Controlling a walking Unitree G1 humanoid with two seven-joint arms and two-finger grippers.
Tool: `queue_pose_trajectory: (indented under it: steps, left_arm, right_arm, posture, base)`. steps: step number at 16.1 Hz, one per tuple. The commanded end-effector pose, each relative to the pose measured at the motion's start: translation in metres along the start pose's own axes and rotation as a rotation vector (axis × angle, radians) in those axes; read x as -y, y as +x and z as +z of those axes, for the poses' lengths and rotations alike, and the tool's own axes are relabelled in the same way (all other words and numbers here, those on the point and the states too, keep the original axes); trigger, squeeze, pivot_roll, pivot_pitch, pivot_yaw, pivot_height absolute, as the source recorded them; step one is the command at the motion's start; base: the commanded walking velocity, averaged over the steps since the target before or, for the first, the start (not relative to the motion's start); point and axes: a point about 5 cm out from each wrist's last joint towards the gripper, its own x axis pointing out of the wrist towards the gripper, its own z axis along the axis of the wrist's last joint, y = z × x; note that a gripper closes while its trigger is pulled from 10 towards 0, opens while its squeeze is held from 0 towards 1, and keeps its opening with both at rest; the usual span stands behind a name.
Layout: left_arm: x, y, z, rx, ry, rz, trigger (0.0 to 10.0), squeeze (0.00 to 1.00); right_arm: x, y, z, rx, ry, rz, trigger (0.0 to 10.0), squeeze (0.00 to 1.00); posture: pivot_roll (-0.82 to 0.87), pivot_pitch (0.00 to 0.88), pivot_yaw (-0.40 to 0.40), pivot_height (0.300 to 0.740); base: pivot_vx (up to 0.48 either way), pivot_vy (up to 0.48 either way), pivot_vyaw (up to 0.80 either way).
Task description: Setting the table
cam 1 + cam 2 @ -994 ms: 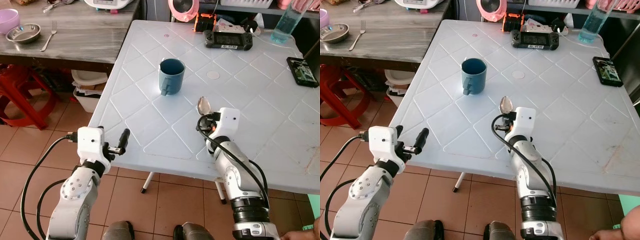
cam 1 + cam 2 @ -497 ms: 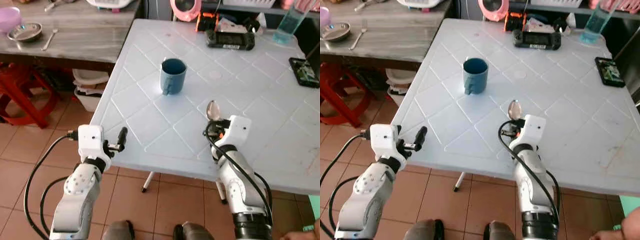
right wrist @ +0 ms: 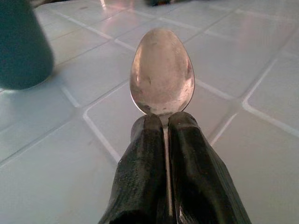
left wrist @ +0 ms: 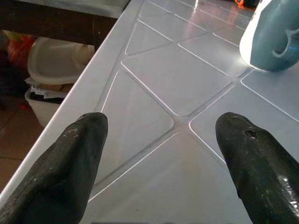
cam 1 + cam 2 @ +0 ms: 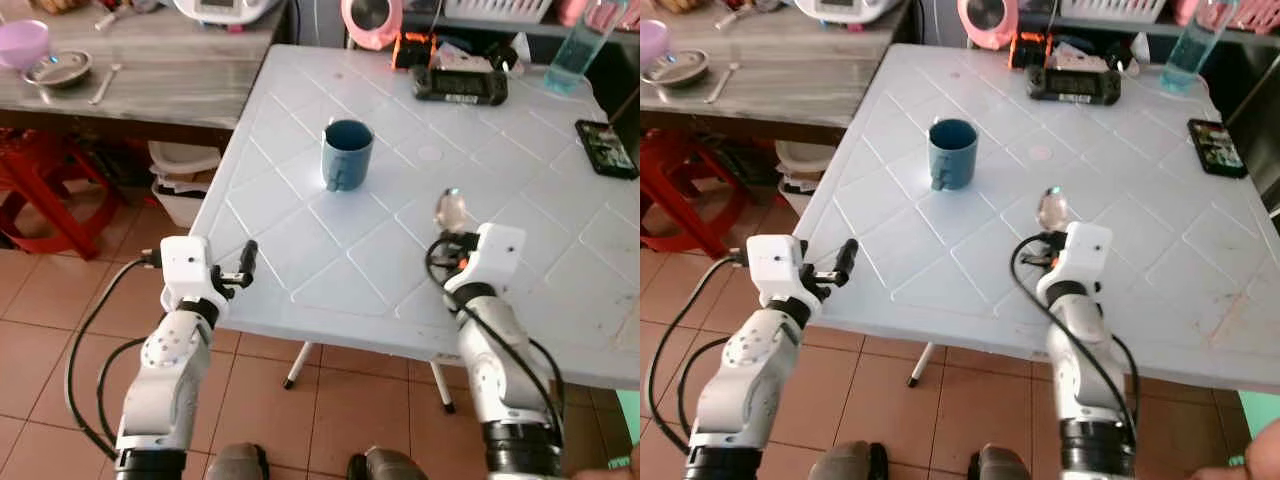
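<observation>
White plastic desk (image 5: 300, 180), head views: right gripper (image 5: 452, 228) holds spoon (image 5: 449, 207) above it, right of blue mug (image 5: 346, 153); left wrist: left gripper (image 4: 161, 154) jaws spread, empty, at the edge; right wrist: jaws clamp the handle; lifting step, next carry the spoon away.

You get bright, even daylight in both head views, slightly blurred across the pale plastic table with its diamond-patterned top (image 5: 330, 215); shadows there are faint and soft. Straight edges bow a little toward the corners. In the left wrist view the tabletop carries a whitish sheen, and the blue-grey mug (image 4: 273, 39) is blown out along one edge — glare. In the right wrist view the shiny metal spoon bowl (image 3: 161, 72) is crisp, while the dark mug and far table go blurred.
</observation>
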Motion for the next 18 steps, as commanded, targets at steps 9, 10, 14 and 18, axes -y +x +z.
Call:
queue_pose_trajectory:
  steps: [9, 10, 14, 18]
  left_arm:
    - [-0.0012, 0.0054, 0.0021, 0.029, 0.004, -0.005, 10.0, 0.00]
    - [-0.0003, 0.0061, 0.0021, 0.030, 0.002, -0.007, 10.0, 0.00]
    - [0.0006, 0.0050, 0.0008, 0.033, 0.001, -0.012, 10.0, 0.00]
    - [0.0010, 0.0054, 0.0010, 0.037, 0.001, -0.017, 10.0, 0.00]
  right_arm:
    - [-0.0029, -0.0005, -0.0020, 0.028, -0.059, -0.010, 10.0, 0.00]
    - [-0.0029, -0.0001, -0.0014, 0.038, -0.053, -0.012, 10.0, 0.00]
    - [-0.0016, 0.0004, -0.0026, 0.042, -0.061, -0.019, 10.0, 0.00]
    - [-0.0039, 0.0005, -0.0033, 0.040, -0.063, -0.016, 10.0, 0.00]
  posture:
    - [-0.02, 0.000, 0.003, 0.740]
    - [-0.02, 0.000, 0.003, 0.740]
    - [-0.01, 0.000, 0.003, 0.740]
    - [-0.01, 0.000, 0.001, 0.740]
  base:
    - [0.000, 0.190, 0.00]
    - [0.000, 0.480, 0.00]
    - [0.000, 0.480, 0.00]
    - [0.000, 0.480, 0.00]
